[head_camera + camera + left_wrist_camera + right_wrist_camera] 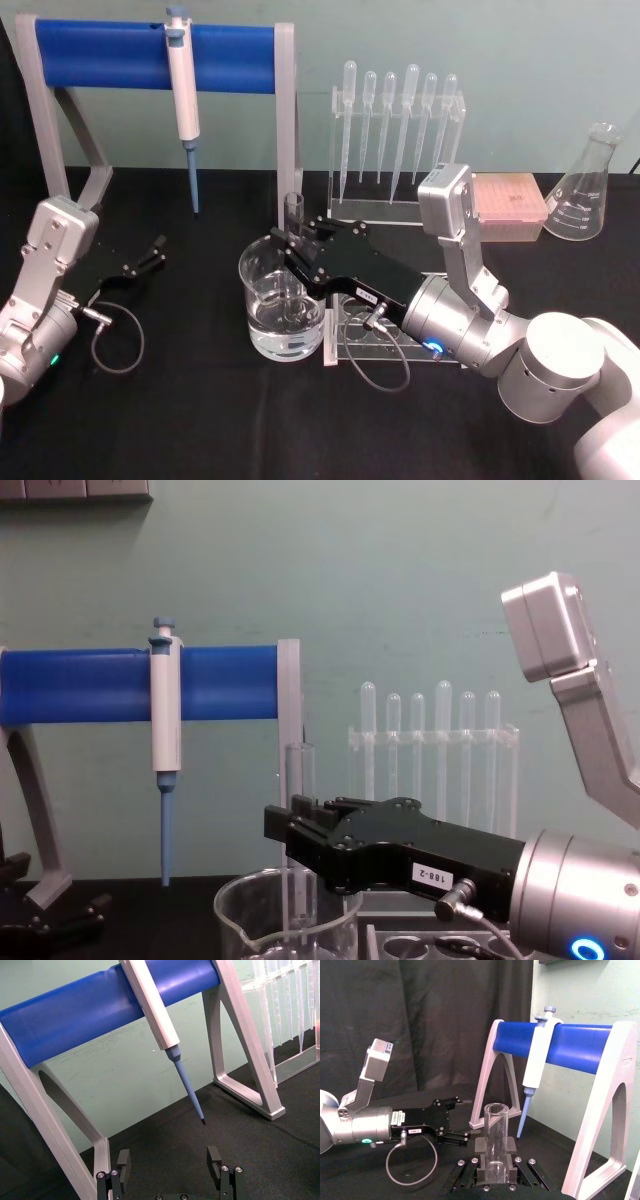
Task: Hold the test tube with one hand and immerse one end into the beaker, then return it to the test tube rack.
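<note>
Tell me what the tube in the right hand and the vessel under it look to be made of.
The long clear round test tube, clamped upright in the black two-fingered right hand, looks like smooth glass: transparent, with bright edge glints. The wide clear spouted beaker below seems glass too: see-through wall, glossy rim, clear liquid visible inside.

head view looks down over the bench [200, 420]; chest view looks level and close. both wrist views face the blue stand [100, 1010], which all four views share.
</note>
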You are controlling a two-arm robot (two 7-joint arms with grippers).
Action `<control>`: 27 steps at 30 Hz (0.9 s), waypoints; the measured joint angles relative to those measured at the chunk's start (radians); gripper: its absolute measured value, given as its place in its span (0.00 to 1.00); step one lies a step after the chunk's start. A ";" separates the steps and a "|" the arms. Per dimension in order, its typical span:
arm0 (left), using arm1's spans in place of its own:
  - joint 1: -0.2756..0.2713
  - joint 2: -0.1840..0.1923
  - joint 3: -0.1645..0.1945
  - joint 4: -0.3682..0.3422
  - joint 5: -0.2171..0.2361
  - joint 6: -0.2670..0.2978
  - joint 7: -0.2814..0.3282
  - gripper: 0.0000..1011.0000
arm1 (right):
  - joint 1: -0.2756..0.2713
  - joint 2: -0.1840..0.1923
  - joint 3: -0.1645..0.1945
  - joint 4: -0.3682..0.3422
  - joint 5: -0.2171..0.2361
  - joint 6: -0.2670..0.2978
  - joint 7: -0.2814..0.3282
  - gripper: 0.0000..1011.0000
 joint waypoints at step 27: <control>0.000 0.000 0.000 0.000 0.000 0.000 0.000 0.99 | 0.000 0.000 0.000 0.000 0.000 0.000 0.000 0.22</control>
